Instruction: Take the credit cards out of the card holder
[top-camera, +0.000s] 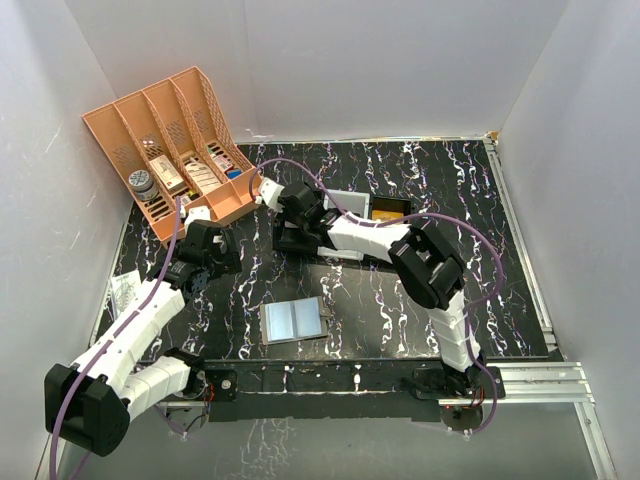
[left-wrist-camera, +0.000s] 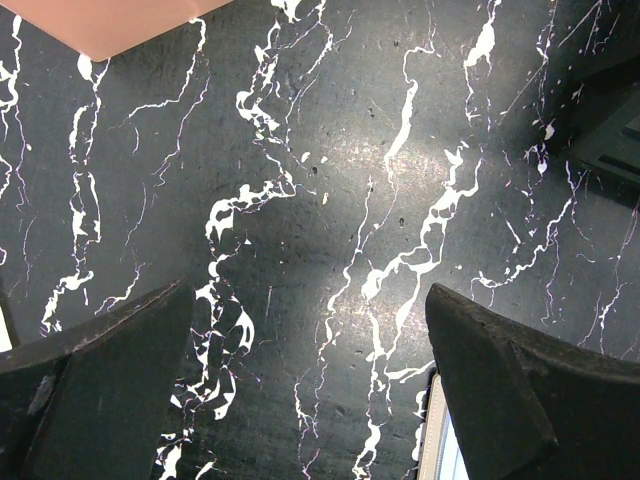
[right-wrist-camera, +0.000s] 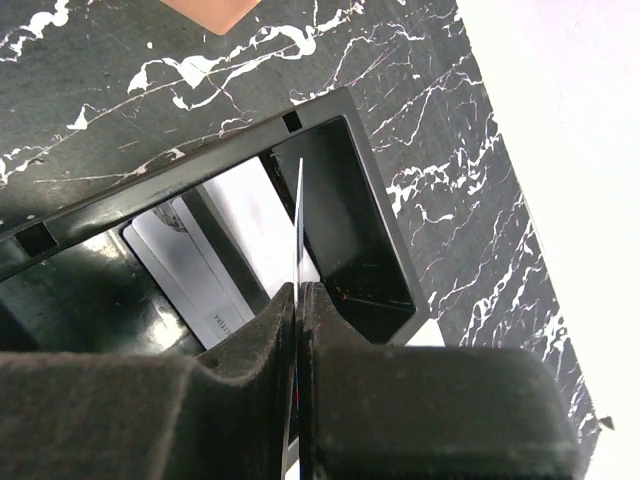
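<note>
The card holder (top-camera: 293, 320) lies open on the table near the front, its grey-blue inside up. Its pale edge shows in the left wrist view (left-wrist-camera: 438, 440). My left gripper (top-camera: 220, 248) hangs open and empty over bare table behind and to the left of it, also seen in its own view (left-wrist-camera: 310, 385). My right gripper (top-camera: 290, 213) is over the left end of the black tray (top-camera: 400, 222). In its own view (right-wrist-camera: 300, 292) it is shut on a thin credit card (right-wrist-camera: 298, 215) held on edge above a tray compartment. A yellow card (top-camera: 388, 209) lies in the tray.
The orange lattice organiser (top-camera: 175, 140) stands at the back left, its front corner close to both grippers. A grey card (right-wrist-camera: 190, 270) lies in the tray (right-wrist-camera: 345, 230). White walls enclose the table on three sides.
</note>
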